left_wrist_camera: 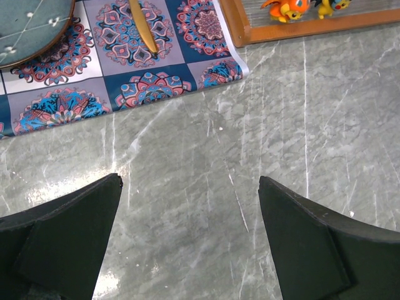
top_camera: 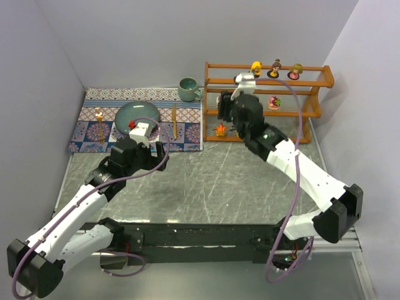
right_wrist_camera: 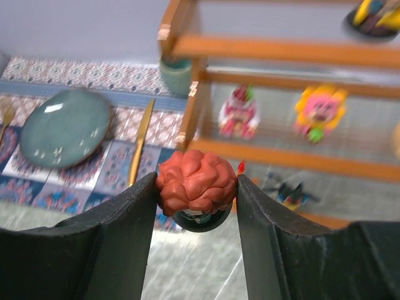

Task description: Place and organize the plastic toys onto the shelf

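Right gripper (right_wrist_camera: 196,187) is clamped on a red lumpy-headed toy (right_wrist_camera: 195,178) by the shelf (top_camera: 269,65); left gripper (left_wrist_camera: 190,179) is spread wide and empty.
Left fingers (left_wrist_camera: 75,219) hang over bare grey table (left_wrist_camera: 206,156) and touch nothing, with the patterned mat (left_wrist_camera: 156,87) edge just beyond. Right fingers (right_wrist_camera: 256,212) stand partway closed and pinch the toy's red head from both sides, its dark round base showing below, near the shelf's left post. On the shelf, the bottom tier holds an orange creature (top_camera: 220,129) and a dark spiky one (right_wrist_camera: 290,194). The middle tier holds a pink figure (right_wrist_camera: 239,112) and a yellow-pink one (right_wrist_camera: 319,112). The top tier holds three round-headed figures (top_camera: 275,69) in a row.
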### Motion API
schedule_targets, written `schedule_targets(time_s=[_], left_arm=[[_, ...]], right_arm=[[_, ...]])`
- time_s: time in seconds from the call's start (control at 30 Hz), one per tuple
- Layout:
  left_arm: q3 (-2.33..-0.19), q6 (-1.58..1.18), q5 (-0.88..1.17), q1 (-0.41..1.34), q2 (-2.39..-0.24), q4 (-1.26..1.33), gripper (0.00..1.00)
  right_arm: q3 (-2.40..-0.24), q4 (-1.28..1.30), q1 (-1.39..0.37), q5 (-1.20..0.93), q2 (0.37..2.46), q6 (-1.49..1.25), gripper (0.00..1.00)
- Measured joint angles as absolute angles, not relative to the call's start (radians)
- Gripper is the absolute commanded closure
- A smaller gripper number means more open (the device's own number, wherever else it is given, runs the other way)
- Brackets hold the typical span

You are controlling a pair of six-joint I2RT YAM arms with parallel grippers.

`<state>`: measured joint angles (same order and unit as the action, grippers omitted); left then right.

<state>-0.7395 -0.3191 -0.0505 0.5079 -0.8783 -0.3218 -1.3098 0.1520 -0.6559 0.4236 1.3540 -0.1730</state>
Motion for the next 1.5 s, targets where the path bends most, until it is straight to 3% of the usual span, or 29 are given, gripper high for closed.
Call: schedule_targets(time_s=[0.73,1.5], left_arm=[[-0.739,-0.32,-0.039,0.458,-0.901,-0.32,0.03],[-0.739,-0.327,-0.037,0.44,-0.9,-0.319,0.03]], right_arm=[[-1.766,0.241,-0.391,0.255,1.7,-0.058,0.71],[-2.066,0.345,-0.339,0.155,1.927,-0.066,0.7]])
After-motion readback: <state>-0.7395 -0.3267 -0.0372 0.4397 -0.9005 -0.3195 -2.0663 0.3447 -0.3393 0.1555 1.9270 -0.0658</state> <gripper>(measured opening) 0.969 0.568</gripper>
